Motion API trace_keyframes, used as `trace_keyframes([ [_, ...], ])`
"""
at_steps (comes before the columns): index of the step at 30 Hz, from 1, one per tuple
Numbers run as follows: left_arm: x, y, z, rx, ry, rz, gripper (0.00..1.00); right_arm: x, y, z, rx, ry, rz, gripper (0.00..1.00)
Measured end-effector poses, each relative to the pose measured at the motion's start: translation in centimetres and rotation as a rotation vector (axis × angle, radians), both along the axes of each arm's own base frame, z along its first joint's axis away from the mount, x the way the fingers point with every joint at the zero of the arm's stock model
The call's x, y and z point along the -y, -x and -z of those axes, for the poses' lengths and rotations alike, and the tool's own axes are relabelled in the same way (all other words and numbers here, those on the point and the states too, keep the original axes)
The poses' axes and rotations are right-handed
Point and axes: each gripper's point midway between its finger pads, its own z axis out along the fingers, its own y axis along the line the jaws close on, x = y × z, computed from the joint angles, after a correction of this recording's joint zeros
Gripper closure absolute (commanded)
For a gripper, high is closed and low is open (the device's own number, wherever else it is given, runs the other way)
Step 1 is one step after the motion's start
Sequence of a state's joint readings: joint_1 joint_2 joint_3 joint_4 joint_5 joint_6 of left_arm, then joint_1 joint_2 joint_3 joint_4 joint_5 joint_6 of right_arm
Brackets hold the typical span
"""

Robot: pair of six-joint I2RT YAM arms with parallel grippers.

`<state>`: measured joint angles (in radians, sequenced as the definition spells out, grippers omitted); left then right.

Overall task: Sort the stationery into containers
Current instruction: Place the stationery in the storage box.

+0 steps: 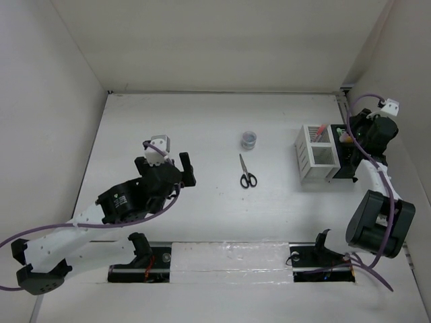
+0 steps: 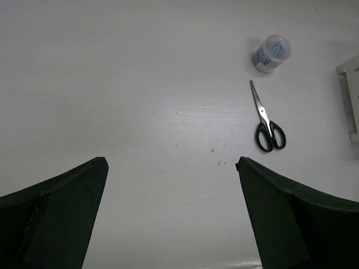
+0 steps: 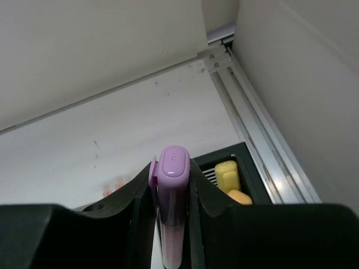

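The right gripper [image 3: 170, 182] pinches a chunky purple highlighter [image 3: 173, 162], rounded cap up. It is held just right of the white box [image 1: 306, 160], over the black box [image 3: 221, 158] showing 2 yellow caps [image 3: 227, 175]. Black-handled scissors [image 1: 247, 172] and a small clear canister [image 1: 248, 139] lie left of the white box. Farther left, the left gripper [image 2: 171, 162] gapes wide, empty.
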<state>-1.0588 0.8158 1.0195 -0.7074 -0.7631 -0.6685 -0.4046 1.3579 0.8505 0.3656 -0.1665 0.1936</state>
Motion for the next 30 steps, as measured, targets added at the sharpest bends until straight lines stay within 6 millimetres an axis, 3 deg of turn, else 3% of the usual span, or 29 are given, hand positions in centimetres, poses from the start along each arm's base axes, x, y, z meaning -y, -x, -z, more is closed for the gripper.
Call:
trace_keyframes([
  [6, 0.5, 0.3, 0.1, -0.002, 0.019, 0.039, 0.00, 0.0, -0.8, -1.2, 0.060, 0.041, -0.036, 1.00],
  [14, 0.6, 0.7, -0.3, 0.009, 0.043, 0.073, 0.00, 0.6, -1.5, 0.7, 0.026, 0.055, -0.032, 1.00],
  [16, 0.6, 0.8, -0.5, 0.013, 0.052, 0.081, 0.00, 0.8, -1.5, 1.0, 0.018, 0.057, -0.028, 0.92],
  [17, 0.6, 0.8, -0.6, 0.015, 0.056, 0.085, 0.00, 0.9, -1.5, 1.1, 0.015, 0.058, -0.023, 0.81],
  [23, 0.7, 0.8, -0.8, 0.022, 0.063, 0.092, 0.00, 1.8, -1.3, 1.1, 0.010, 0.069, 0.019, 0.39],
  [24, 0.7, 0.8, -0.8, 0.021, 0.063, 0.093, 0.00, 1.8, -1.4, 1.1, 0.010, 0.069, 0.020, 0.08],
  [25, 0.7, 0.8, -0.8, 0.021, 0.063, 0.094, 0.00, 1.8, -1.4, 1.2, 0.010, 0.065, 0.024, 0.00],
  [30, 0.8, 0.8, -0.8, 0.021, 0.064, 0.095, 0.00, 1.6, -1.4, 1.0, 0.012, 0.072, 0.033, 0.00],
])
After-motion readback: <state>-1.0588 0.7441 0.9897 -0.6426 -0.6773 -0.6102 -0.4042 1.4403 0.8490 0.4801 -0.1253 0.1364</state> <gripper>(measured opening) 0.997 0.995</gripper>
